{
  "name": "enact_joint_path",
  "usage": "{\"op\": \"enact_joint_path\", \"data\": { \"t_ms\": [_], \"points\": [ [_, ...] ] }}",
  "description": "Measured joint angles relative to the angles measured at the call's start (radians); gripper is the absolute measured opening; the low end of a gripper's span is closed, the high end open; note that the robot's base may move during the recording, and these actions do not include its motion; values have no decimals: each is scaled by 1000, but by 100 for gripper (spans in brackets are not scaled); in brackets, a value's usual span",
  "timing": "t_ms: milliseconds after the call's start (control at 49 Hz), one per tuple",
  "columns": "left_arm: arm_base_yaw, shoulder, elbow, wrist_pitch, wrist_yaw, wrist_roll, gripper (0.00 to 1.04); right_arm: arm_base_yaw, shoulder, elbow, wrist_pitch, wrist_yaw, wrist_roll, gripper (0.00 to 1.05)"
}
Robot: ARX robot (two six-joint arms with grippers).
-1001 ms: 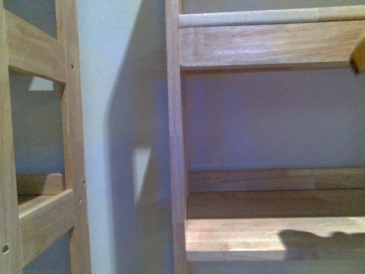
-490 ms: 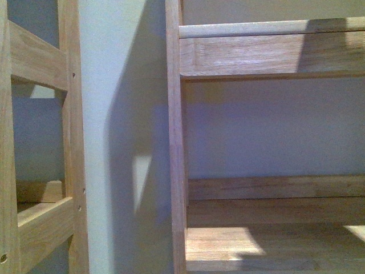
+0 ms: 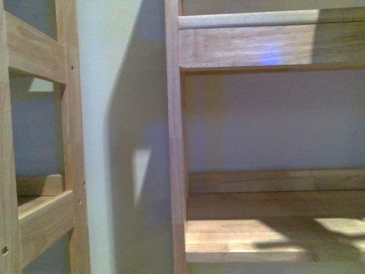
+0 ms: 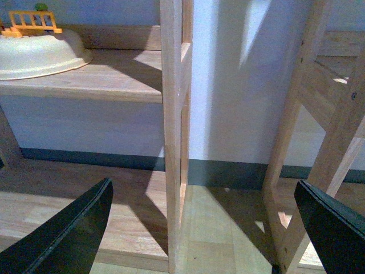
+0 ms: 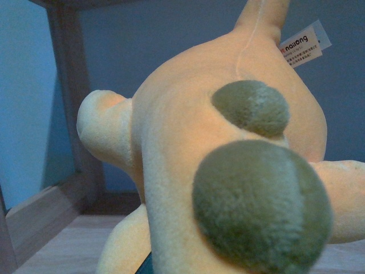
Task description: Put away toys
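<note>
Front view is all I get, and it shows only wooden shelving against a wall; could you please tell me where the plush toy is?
Observer: The soft orange-yellow plush animal fills the right wrist view, very close to that camera.
Operator: Thank you. Is the left hand free?
Observer: Yes, the left hand is open, its dark fingers spread with nothing between them.
Operator: Is anything stored nearby?
Observer: The left wrist view shows a cream rounded bowl resting on a wooden shelf.

Wooden shelf unit point(image 3: 268, 45), second wooden frame point(image 3: 34, 51), pale wall point(image 3: 108, 114) between, cream bowl point(image 4: 40, 54)
</note>
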Motion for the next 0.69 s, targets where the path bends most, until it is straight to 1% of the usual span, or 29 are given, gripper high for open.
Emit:
{"op": "enact_joint_path", "data": {
  "t_ms": [184, 306, 470, 694],
  "points": [
    [0, 0, 0, 0, 0, 0, 99, 57, 164, 185, -92, 31, 63, 7],
    [0, 0, 0, 0, 0, 0, 99, 114, 296, 303, -148, 14, 157, 7],
    [0, 0, 0, 0, 0, 0, 99, 168, 367, 326, -156, -6, 193, 7],
    [0, 0, 0, 0, 0, 0, 99, 233, 416, 329, -105, -55, 270, 7]
  ]
}}
